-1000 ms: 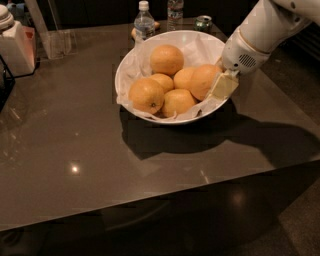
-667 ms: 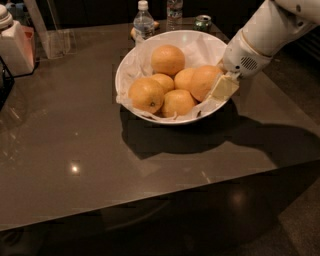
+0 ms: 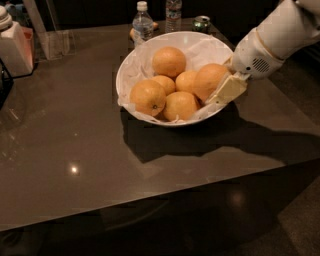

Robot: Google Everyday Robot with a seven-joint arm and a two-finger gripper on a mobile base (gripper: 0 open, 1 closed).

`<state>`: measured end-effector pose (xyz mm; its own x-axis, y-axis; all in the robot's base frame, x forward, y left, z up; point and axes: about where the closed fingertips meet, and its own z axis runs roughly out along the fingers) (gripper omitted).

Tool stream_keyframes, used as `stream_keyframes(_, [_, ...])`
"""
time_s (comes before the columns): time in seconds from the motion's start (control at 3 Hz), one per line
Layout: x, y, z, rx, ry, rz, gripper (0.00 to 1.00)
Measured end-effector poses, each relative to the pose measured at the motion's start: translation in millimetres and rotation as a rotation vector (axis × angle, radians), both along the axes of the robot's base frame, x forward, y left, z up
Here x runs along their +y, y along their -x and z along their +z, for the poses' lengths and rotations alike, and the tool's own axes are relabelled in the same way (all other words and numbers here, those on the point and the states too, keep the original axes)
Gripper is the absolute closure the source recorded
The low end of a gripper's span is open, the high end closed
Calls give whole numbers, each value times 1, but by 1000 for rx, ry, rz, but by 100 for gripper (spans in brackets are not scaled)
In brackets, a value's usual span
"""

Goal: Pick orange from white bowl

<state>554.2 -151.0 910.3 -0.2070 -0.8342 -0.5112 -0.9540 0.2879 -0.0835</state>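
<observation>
White crumpled paper (image 3: 212,47) is seen lining the white bowl (image 3: 175,123), which is set toward the back of the dark, glossy worktop (image 3: 75,145). No writing can be read anywhere: the label on the water bottle (image 3: 142,24) just behind the bowl is too small to make out, and the same holds for the second bottle (image 3: 173,11) and the can (image 3: 201,22) further back. The orange (image 3: 205,79), the largest of six, is lodged at the right side of the bowl, close to its rim, and is pinched by the end effector (image 3: 221,84). One cream finger (image 3: 229,90) is pressed flat on its lower right side, across the rim, while the other is hidden behind the fruit. Compared with a second ago, the white arm (image 3: 272,42) and the orange are found slightly nearer the right rim; the bowl itself is slightly shifted. Five smaller oranges (image 3: 148,97) are packed to the left of the big one, the nearest touching it, and the bowl's right wall and the paper crowd the finger. A white container (image 3: 12,47) and a clear stand (image 3: 50,40) are placed at the far left of the worktop, well apart from the bowl.
</observation>
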Motion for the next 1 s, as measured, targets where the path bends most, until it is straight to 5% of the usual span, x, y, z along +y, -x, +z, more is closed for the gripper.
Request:
stream_keyframes(0.67, [0, 47, 59, -89, -144, 63, 100])
stream_keyframes(1.0, [9, 60, 83, -124, -163, 110, 100])
